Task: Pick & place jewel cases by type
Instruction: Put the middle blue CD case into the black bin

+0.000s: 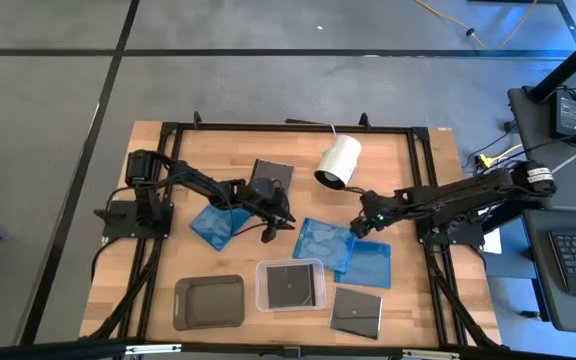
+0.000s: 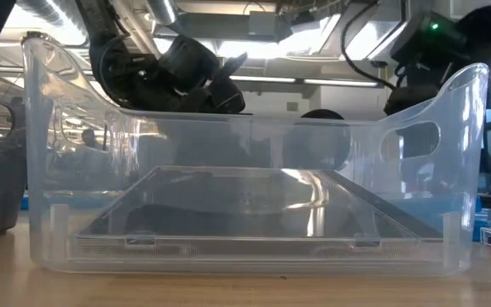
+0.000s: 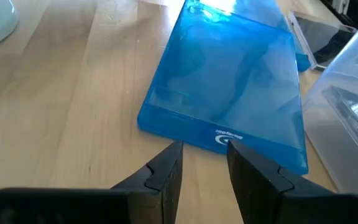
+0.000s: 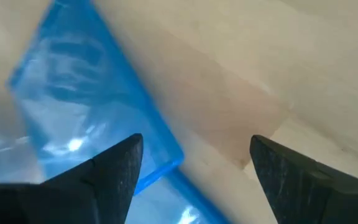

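Two translucent blue jewel cases (image 1: 323,242) (image 1: 370,263) lie flat mid-table, edges overlapping. A third blue case (image 1: 217,222) lies under my left arm. One dark case (image 1: 270,178) lies at the far side and another (image 1: 356,311) at the near edge. A further dark case (image 2: 245,213) rests flat inside the clear tray (image 1: 290,285). My left gripper (image 3: 204,146) is open, low over the wood, just short of the near blue case's edge (image 3: 229,134). My right gripper (image 4: 194,146) is wide open above a blue case's corner (image 4: 166,155); nothing sits between its fingers.
A white cylinder (image 1: 338,160) lies on its side at the far middle. A dark grey tray (image 1: 209,302) stands left of the clear tray at the near edge. Bare wood shows along the table's far left and near right.
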You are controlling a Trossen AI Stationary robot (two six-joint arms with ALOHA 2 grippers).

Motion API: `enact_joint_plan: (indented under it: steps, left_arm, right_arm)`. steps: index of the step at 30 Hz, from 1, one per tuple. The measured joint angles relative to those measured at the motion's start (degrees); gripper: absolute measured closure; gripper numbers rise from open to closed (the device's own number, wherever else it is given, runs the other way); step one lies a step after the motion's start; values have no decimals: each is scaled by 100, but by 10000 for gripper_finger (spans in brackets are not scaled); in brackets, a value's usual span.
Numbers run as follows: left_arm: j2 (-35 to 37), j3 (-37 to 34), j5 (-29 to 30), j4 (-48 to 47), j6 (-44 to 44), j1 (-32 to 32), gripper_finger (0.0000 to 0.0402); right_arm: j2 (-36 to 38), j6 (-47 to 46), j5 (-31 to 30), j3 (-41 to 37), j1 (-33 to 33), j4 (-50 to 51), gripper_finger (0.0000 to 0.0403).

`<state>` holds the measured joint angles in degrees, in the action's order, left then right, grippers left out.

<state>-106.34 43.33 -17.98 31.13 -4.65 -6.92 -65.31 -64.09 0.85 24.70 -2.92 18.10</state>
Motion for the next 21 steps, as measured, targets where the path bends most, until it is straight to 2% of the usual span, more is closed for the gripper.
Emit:
enact_joint_plan:
  steps: [4,8,12,21]
  left_arm:
    - [0,-2,-11,-22,143,1,279]
    - [2,0,-13,-38,289,22,279]
    - [2,0,-10,40,408,79,279]
    - [2,-2,57,46,740,276,279]
  right_arm:
    - [532,12,457,-551,202,-764,104]
    - [958,-234,488,-1315,343,-2065,104]
    - [1038,-542,529,-1808,359,-3075,104]
    - [1035,-626,539,-1896,356,-3207,104]
